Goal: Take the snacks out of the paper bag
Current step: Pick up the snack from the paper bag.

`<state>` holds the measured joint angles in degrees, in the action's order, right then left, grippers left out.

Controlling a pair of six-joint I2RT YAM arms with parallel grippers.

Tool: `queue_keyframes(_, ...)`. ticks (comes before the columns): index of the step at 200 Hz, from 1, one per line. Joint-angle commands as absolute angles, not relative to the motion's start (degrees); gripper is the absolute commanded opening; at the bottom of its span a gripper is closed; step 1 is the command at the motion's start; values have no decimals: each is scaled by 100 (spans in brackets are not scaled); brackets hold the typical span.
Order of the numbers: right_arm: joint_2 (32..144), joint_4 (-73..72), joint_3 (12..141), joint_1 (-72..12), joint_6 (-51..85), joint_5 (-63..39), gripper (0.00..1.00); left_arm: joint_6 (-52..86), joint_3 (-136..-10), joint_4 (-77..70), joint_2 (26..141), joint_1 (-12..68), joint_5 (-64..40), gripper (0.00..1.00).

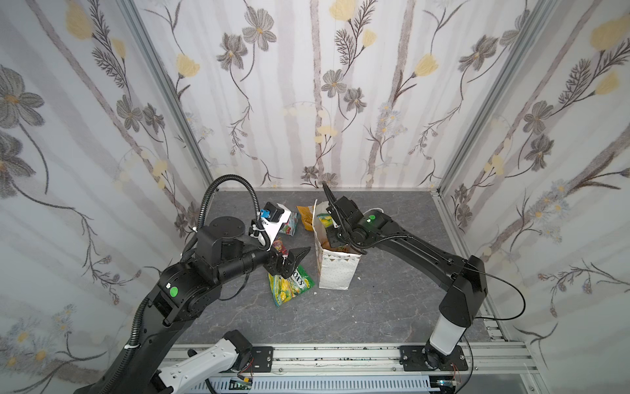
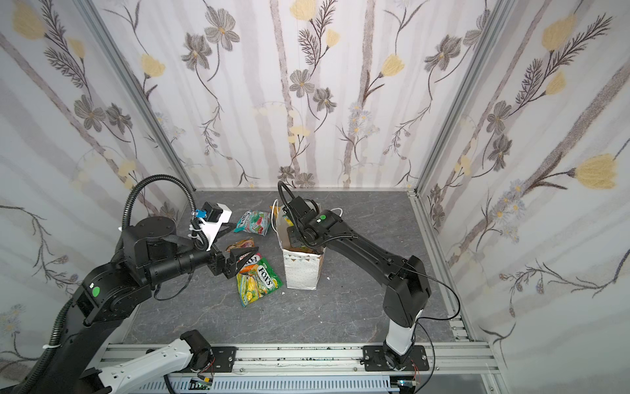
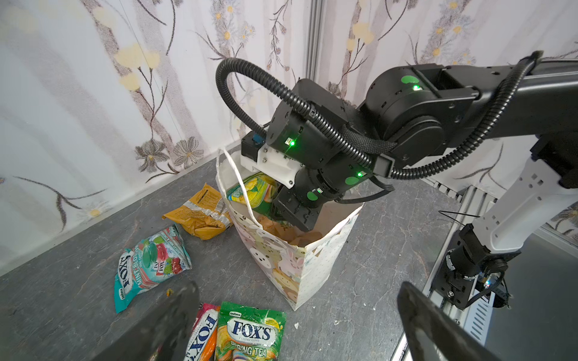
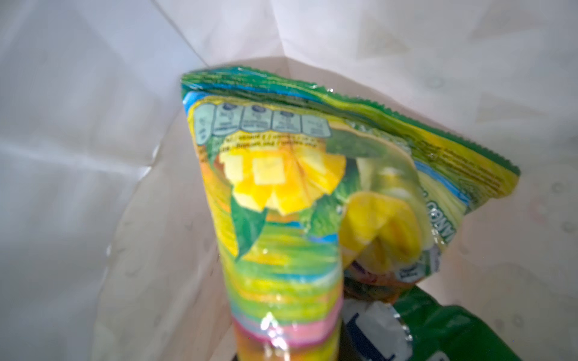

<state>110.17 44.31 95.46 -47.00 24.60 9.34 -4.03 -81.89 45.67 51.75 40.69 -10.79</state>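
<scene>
The white paper bag (image 1: 335, 273) (image 3: 297, 268) stands upright mid-table. My right gripper (image 4: 286, 340) reaches down into it, shut on a green-yellow mango packet (image 4: 281, 203) (image 3: 255, 190) whose top is still below the rim. A dark green packet (image 4: 438, 331) lies deeper inside. Left of the bag, my left gripper (image 1: 296, 261) (image 3: 297, 286) hovers open and empty over a green FOX'S packet (image 2: 259, 283) (image 3: 250, 334) and a red-orange one (image 3: 205, 331). Farther back lie a teal-pink packet (image 3: 150, 265) (image 2: 252, 221) and a yellow-orange chip bag (image 3: 200, 212).
A small reddish packet (image 2: 240, 244) lies between the teal one and the FOX'S pair. Flowered walls close in the back and both sides. An aluminium rail (image 1: 341, 354) carrying both arm bases runs along the front. Paper crumbs (image 3: 296, 325) dot the grey tabletop (image 1: 392, 300).
</scene>
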Motion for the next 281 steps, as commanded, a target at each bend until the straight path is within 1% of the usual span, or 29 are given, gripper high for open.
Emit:
queue_keyframes(1,10919,4333,9641,-4708,2536,1081,3,-377,-8197,4500,5168,4068,-1107,100)
queue_keyframes(165,10538,4453,9886,-4710,2584,1136,3,-278,-8239,4513,5151,4069,-1090,100)
queue_keyframes(252,10160,4366,9962,-4706,2640,1134,3,-176,-8244,4429,5142,4069,-1175,100)
queue_keyframes(281,9979,4266,10023,-4709,2672,1190,4,69,-8278,4310,5175,4070,-1195,100)
